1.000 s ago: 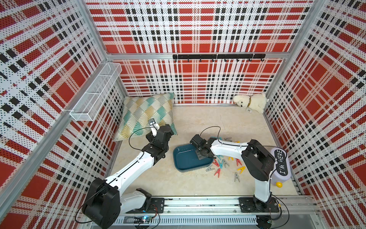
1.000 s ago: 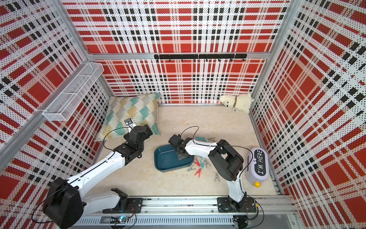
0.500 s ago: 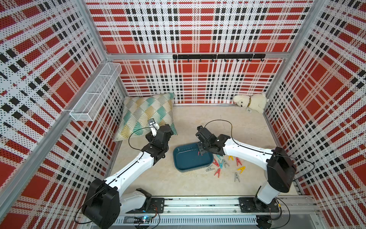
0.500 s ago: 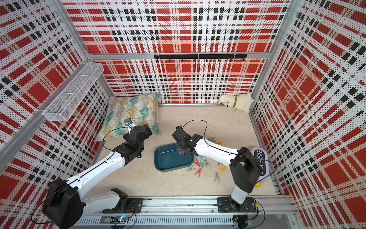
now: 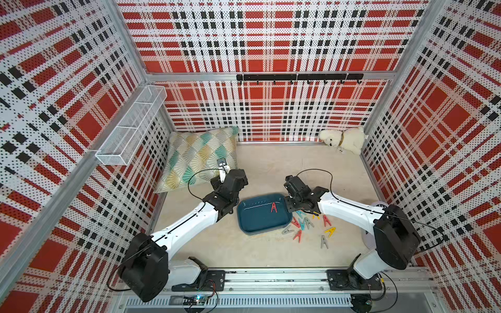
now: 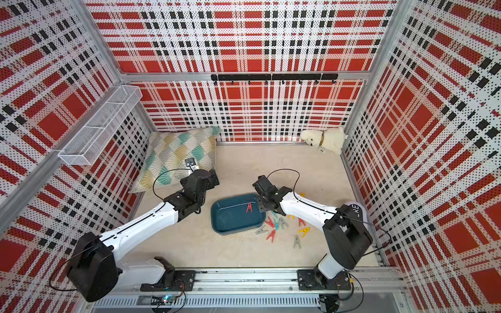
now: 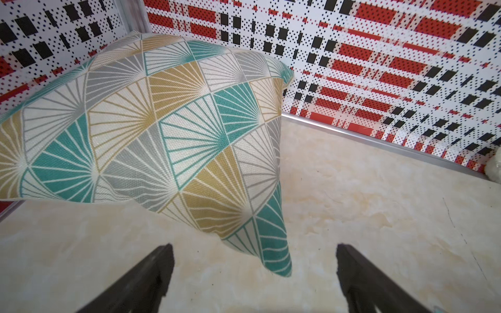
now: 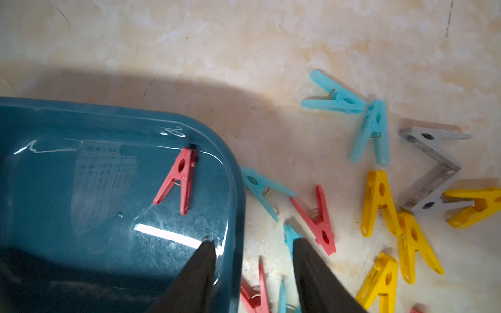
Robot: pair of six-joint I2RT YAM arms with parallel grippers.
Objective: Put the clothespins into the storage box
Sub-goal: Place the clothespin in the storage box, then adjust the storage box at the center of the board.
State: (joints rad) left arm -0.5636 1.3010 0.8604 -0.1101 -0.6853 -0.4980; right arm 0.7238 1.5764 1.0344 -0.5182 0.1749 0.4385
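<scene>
The dark teal storage box [image 5: 254,220] [image 6: 230,220] [image 8: 81,189] lies on the floor between my two arms. One red clothespin [image 5: 274,207] [image 6: 249,208] [image 8: 179,181] lies flat inside it, near its right end. Several loose clothespins [image 5: 306,223] [image 6: 282,223] [image 8: 376,203] in red, yellow, light blue and grey are scattered on the floor just right of the box. My right gripper [image 8: 253,244] [image 5: 289,205] is open and empty, with one finger over the box's right rim and the other over the floor. My left gripper [image 7: 254,248] is wide open and empty, over the floor at the pillow's near corner.
A patterned pillow [image 5: 200,154] [image 7: 151,122] leans in the back left corner. A white plush dog [image 5: 343,139] sits at the back right. A white wire basket [image 5: 132,124] hangs on the left wall. A white cylinder [image 6: 357,214] stands behind my right arm.
My right gripper has opened, and the red clothespin now lies in the box. The right arm's elbow has swung out to the right. The left arm has moved slightly to the right.
</scene>
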